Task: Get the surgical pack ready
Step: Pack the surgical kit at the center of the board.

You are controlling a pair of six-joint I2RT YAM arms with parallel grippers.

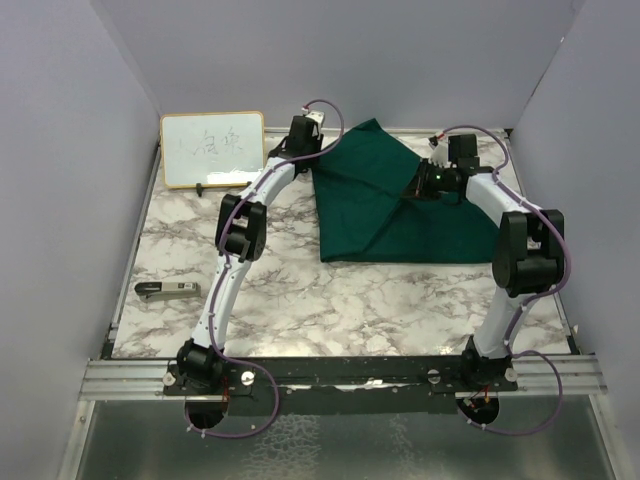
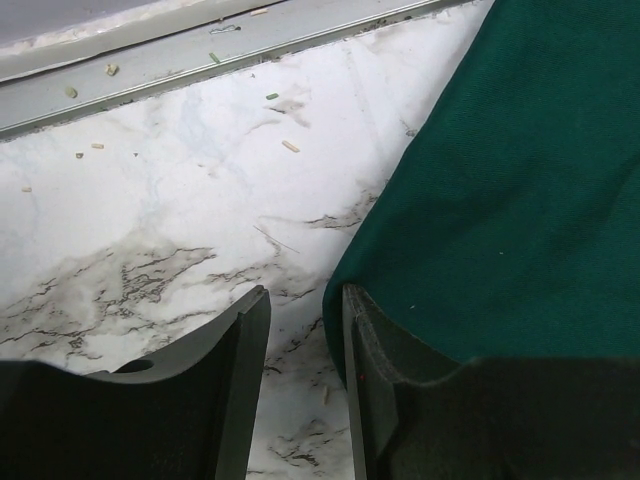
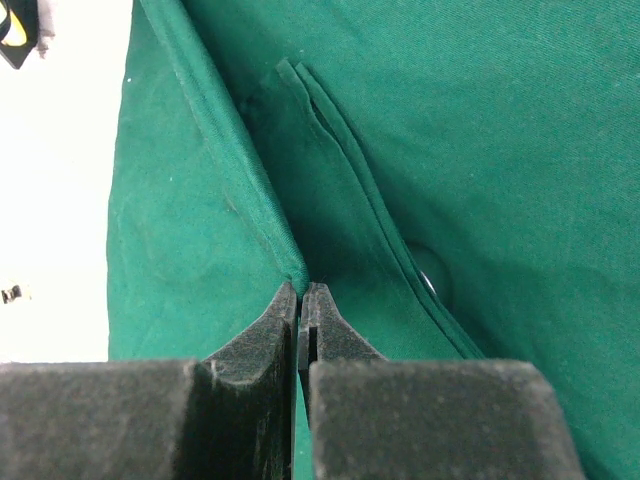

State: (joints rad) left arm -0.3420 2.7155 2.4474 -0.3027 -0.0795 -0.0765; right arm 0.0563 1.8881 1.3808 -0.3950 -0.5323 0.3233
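The green drape (image 1: 370,195) lay mostly spread out on the far part of the marble tabletop (image 1: 330,300). The right claw (image 3: 300,292) was pinched tight on a raised fold of it. The left claw (image 2: 305,300) stood narrowly parted at the drape's edge, with cloth lying behind one of its fingers (image 2: 362,400) and bare tabletop showing through the gap.

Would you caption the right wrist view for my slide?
Right fingers pinch a fold of the dark green drape.
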